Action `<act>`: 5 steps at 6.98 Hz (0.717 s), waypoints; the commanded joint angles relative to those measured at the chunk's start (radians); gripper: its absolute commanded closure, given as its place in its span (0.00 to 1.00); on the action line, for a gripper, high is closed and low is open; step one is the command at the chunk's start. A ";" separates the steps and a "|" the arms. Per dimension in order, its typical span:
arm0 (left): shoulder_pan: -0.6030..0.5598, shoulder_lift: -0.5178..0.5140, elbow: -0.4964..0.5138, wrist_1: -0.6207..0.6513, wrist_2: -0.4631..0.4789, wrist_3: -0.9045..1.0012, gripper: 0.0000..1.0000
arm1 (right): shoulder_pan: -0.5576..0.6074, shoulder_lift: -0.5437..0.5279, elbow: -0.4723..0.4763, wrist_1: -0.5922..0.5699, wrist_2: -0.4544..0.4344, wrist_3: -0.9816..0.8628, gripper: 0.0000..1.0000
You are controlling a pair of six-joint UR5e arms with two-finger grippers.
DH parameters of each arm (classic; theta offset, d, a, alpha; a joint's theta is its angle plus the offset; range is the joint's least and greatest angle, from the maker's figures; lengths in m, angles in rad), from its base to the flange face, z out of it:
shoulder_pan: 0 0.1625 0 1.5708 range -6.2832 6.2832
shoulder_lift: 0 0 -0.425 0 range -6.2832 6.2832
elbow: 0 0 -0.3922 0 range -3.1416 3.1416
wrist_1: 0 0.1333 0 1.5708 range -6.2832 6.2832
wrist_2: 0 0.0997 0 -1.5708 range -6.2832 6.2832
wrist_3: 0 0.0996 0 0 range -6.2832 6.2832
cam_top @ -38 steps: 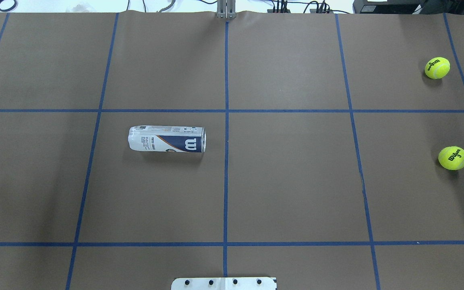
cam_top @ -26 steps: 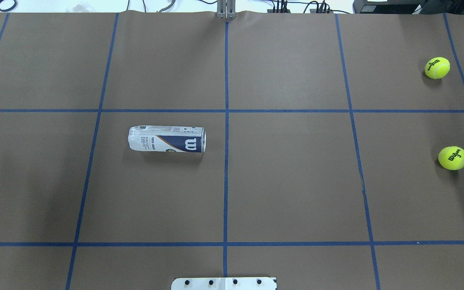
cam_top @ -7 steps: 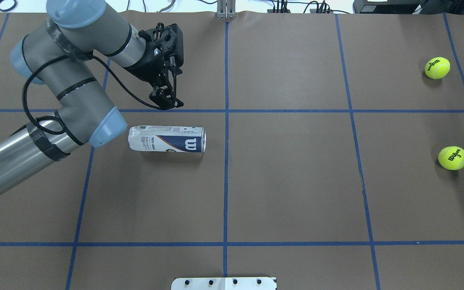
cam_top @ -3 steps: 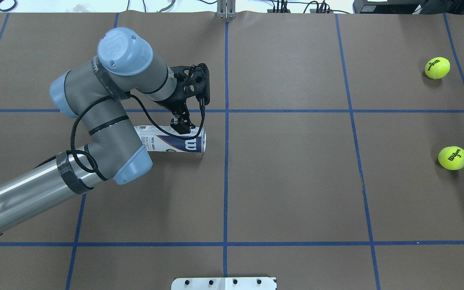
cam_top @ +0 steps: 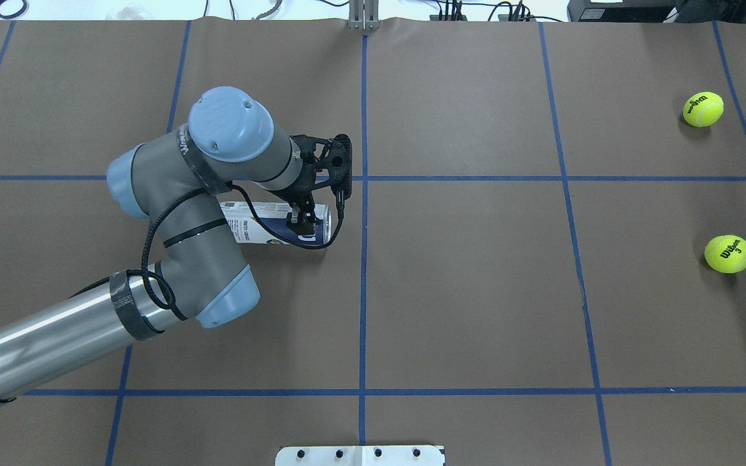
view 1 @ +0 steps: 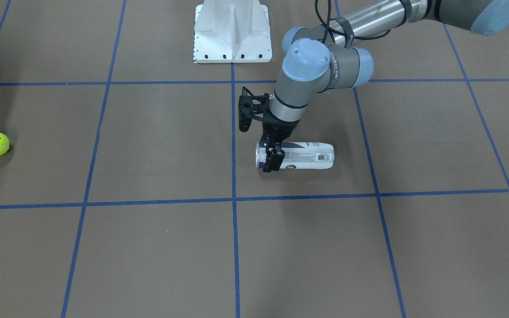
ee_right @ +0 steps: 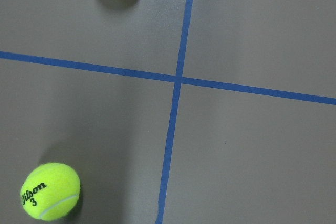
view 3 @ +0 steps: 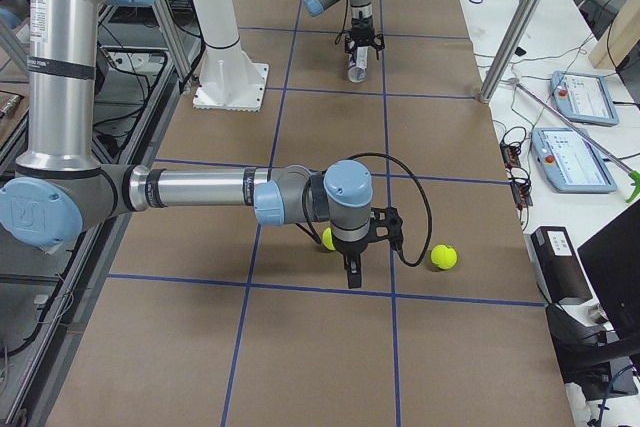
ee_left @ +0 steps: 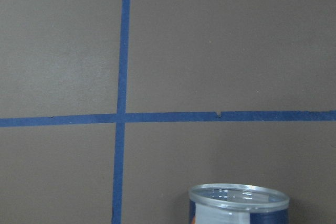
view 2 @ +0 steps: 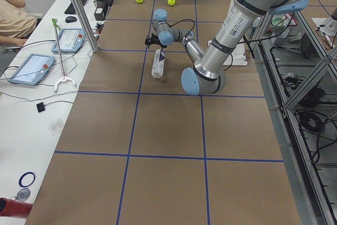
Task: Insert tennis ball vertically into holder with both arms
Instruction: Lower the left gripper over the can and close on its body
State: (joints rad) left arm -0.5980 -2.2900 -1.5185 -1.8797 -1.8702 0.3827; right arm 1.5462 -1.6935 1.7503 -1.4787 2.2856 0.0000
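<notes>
While the left arm point(cam_top: 179, 226) stretched in from 8 o'clock in the overhead view, the left tool point(cam_top: 302, 224) sat low over the holder point(cam_top: 247, 226). The holder lay on its side on the brown tabletop point(cam_top: 476, 291), just to the 9 o'clock side of the centre cross of blue tape lines point(cam_top: 364, 97). Its metal-rimmed open end pointed toward 3 o'clock and its closed end toward 9 o'clock. Seen from across the tabletop, one black finger point(view 1: 274, 161) crossed the holder's side close to that rim. Whether the tool pressed on the holder or merely stood spread around it could not be told. The left wrist camera caught the holder's rim point(ee_left: 239, 196) at the 6 o'clock edge of its frame. The tennis ball point(cam_top: 728, 254), printed "Wilson 3", rested at the tabletop's 3 o'clock edge, well apart from the holder, with a second ball point(cam_top: 703, 109) up at 2 o'clock. The right tool point(view 3: 352, 272), seen only from the right-end camera, hung pointing down near both balls, and whether it was open or closed could not be judged. The white base bracket point(cam_top: 360, 455) sat at 6 o'clock.
</notes>
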 commanded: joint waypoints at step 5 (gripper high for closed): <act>0.088 -0.005 0.011 0.051 0.086 -0.011 0.01 | 0.000 0.001 -0.006 0.000 0.000 0.000 0.00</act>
State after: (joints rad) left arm -0.5366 -2.2946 -1.5091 -1.8299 -1.8236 0.3750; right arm 1.5463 -1.6933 1.7476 -1.4798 2.2856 0.0000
